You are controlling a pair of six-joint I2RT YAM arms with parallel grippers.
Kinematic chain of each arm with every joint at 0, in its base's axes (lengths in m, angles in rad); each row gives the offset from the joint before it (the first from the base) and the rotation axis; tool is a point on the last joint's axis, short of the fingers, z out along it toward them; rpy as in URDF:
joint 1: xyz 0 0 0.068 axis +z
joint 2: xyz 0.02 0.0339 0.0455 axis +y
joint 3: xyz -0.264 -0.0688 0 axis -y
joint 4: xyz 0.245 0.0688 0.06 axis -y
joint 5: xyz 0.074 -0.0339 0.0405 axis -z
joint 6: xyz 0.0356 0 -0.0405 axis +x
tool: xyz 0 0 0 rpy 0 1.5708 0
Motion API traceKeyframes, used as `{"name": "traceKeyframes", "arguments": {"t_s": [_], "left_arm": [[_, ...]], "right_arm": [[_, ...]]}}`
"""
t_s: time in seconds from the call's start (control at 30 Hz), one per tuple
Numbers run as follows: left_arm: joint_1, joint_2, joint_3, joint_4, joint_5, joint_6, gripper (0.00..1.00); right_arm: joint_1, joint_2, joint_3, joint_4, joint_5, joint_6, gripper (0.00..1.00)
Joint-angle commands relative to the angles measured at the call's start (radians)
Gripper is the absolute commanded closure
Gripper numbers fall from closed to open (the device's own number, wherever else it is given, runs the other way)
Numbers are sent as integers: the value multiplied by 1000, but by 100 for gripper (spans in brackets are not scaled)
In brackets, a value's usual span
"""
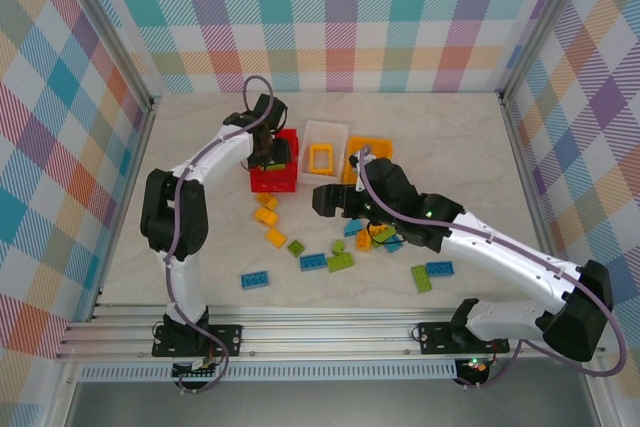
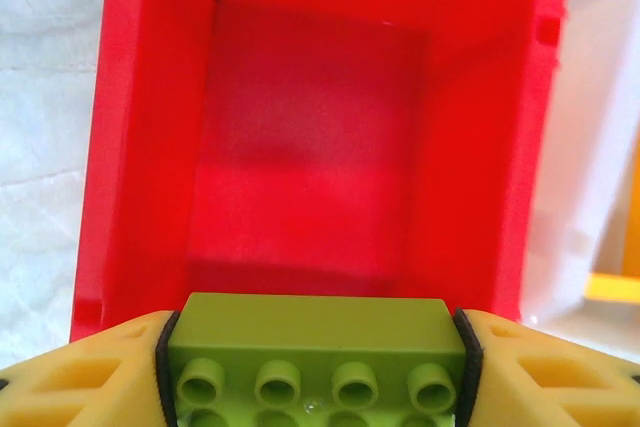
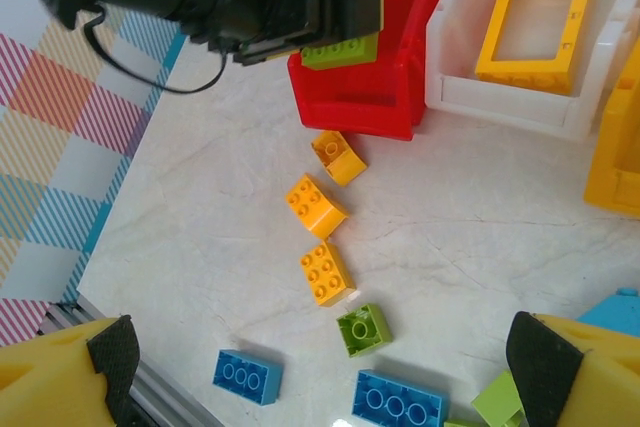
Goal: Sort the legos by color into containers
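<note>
A lime green brick (image 2: 315, 342) with a row of four studs is clamped between the two yellow fingers of the left pincer (image 1: 268, 152), which is closed on its short ends. The brick hangs over the middle of the red bin (image 2: 130, 147), whose floor looks bare from the left wrist view. Just to the right of it sits the white bin (image 1: 326, 126) with the yellow frame (image 3: 525, 77) lying flat inside, and beside that the orange-yellow bin (image 1: 375, 140), partly behind the right arm.

The right pincer (image 3: 328, 357) hangs above the worktop (image 1: 450, 147) with its fingers spread wide and nothing between them. Under and around it the loose bricks lie scattered. Three orange-yellow bricks (image 3: 315, 205) run in a line down from the red bin's near corner, and a small green brick (image 3: 363, 330) lies just past the last of them. Two blue bricks (image 3: 246, 376) lie closer to the front rail. Further right, from above, a green brick (image 1: 421, 278) and a blue brick (image 1: 439, 269) lie side by side near the right arm
</note>
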Motion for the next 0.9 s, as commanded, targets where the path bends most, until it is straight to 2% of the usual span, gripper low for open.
{"name": "traceKeyframes", "arguments": {"t_s": [0.0,0.27,0.47,0.57,0.67,0.77,0.87], "left_arm": [[22,30,54,-23,1,29,43],[24,48,57,-8,70,4,29],[21,-20,57,1,100,-20,25],[21,-39,62,-7,96,-21,25],[21,-64,53,-7,84,-21,28],[7,-139,12,19,85,-38,31],[-50,-247,-55,47,98,-46,31]], "right_arm": [[-5,2,-12,39,-27,11,4],[-9,15,6,-17,-18,17,3],[-14,-37,-11,-168,99,108,5],[-31,-69,-41,-221,116,161,7],[-46,-88,-46,-284,141,196,9],[-76,-116,-33,-458,245,311,10],[-168,-176,-78,-664,313,513,17]]}}
